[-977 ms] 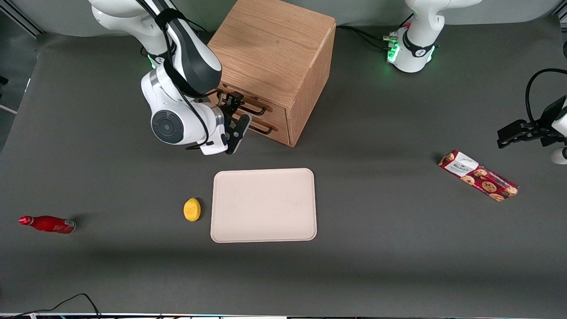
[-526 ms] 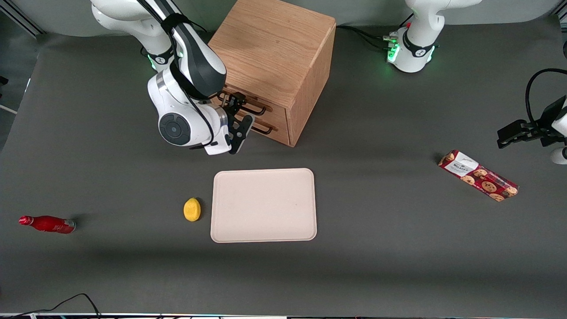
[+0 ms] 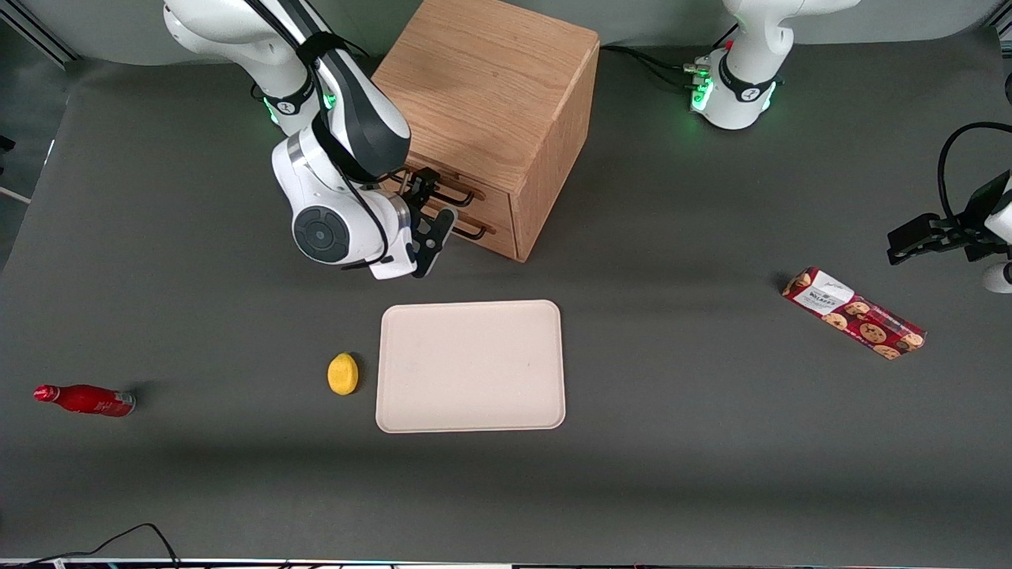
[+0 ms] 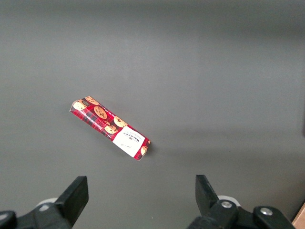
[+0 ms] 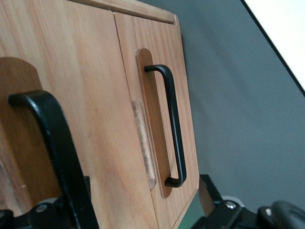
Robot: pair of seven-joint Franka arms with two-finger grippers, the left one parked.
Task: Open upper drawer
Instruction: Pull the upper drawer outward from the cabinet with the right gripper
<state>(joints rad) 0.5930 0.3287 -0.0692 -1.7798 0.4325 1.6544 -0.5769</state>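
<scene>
The oak cabinet (image 3: pixel 482 87) stands at the back of the table with both drawers closed. The upper drawer (image 3: pixel 496 197) shows its black wire handle (image 3: pixel 460 192), which looms close in the right wrist view as a thick black bar (image 5: pixel 52 138) on the drawer front (image 5: pixel 95 95). The bottom drawer's matching handle (image 5: pixel 174 124) lies nearer the table surface. My gripper (image 3: pixel 431 205) hangs right in front of the drawer fronts, open and holding nothing. One finger (image 5: pixel 209 198) sits past the bottom drawer's edge, and the other is by the upper handle. From the wrist camera the gripper (image 5: pixel 143 214) faces the wood.
A pale tray (image 3: pixel 470 365) lies nearer the front camera than the cabinet, with a yellow lemon (image 3: pixel 342 373) beside it. A red bottle (image 3: pixel 83 399) lies toward the working arm's end of the table. A cookie packet (image 3: pixel 854 312) (image 4: pixel 109 129) lies toward the parked arm's end.
The right arm's wrist has barely moved, with the open gripper still in front of the drawer fronts. Both drawers stay closed.
</scene>
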